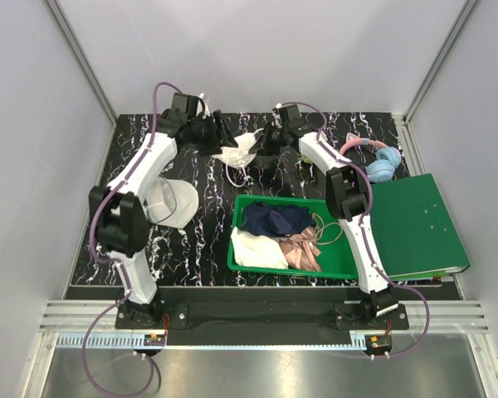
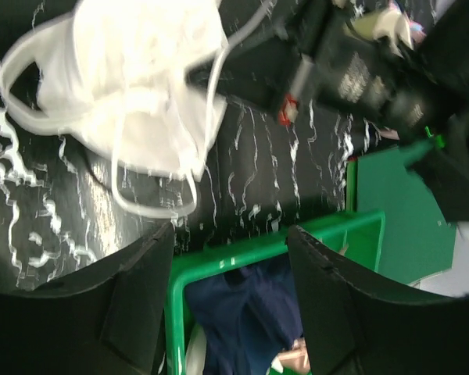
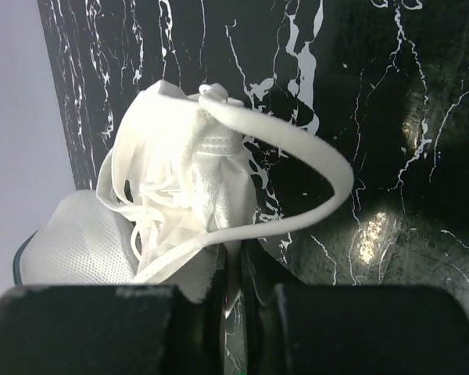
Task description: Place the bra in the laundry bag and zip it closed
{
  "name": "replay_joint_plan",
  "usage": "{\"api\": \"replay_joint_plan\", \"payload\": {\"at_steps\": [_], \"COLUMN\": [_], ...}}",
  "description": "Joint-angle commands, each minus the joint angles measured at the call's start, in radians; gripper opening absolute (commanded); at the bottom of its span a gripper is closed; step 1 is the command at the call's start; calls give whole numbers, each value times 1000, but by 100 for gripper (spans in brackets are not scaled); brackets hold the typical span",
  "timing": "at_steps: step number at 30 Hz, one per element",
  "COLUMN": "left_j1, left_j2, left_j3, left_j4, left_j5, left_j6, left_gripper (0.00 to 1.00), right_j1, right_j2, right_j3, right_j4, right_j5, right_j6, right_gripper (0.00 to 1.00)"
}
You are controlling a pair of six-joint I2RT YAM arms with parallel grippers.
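Moving the bra (image 1: 239, 152) over to the laundry bag (image 1: 173, 203)

The right gripper (image 3: 233, 285) is clenched on a fold of the bra, which sits bunched at the far middle of the table (image 1: 191, 249); whether it is lifted or resting there I cannot tell. Its straps (image 3: 328, 168) loop out loose. The left gripper (image 2: 230, 234) is released just beside it, jaws apart with nothing between them. The laundry bag lies on the left side of the table, well apart from the bra.

Done well, the right gripper probably lifts until the straps hang free. It then carries the bundle over the bag's middle and lowers it fully inside before letting go. The left gripper could steady the bag's rim. A strap left trailing across the zipper line looks like the main risk.
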Motion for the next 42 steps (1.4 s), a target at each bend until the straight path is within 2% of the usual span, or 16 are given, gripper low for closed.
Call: {"api": "replay_joint_plan", "payload": {"at_steps": [1,4,7,20,27,29,30,33,34,36,37,38,42], "left_j1": [-4,-7,-11,-16,-10,-7,-5,1,1,1,1,0,-1], "left_j2": [-93,-104,-62,185,223,234,238,239,235,234,226,216,122], "left_j3": [-244,-377,-404,-251,-219,-214,-209,-211,-208,-188,-176,-166,-157], "left_j4": [72,220,299,328,270,256,247,232,222,204,172,153,103], "left_j5": [35,60,63,8,-58,-66,-75,-95,-102,-110,-115,-122,-135], "left_j6": [-21,-79,-113,-154,-159,-156,-154,-142,-134,-104,-90,-66,-30], "left_gripper": [66,69,70,61,55,51,42,34,26,15,4,0,0], "right_j1": [-5,-7,-5,-4,-2,-2,1,1,1,3,3,3,6], "right_j2": [39,54,47,22,16,13,11,4,-3,-9,-13,-16,-33], "right_j3": [70,99,91,50,51,50,48,39,31,25,19,13,-15], "right_j4": [-9,-9,-7,-7,-6,-7,-7,-6,-6,-7,-7,-7,-6], "right_j5": [11,-1,-3,-15,-19,-21,-21,-23,-21,-23,-20,-18,-13], "right_j6": [50,65,63,60,57,54,54,47,41,36,28,25,1], "right_gripper": [7,7,7,6,6,6,6,6,6,5,5,5,4]}}
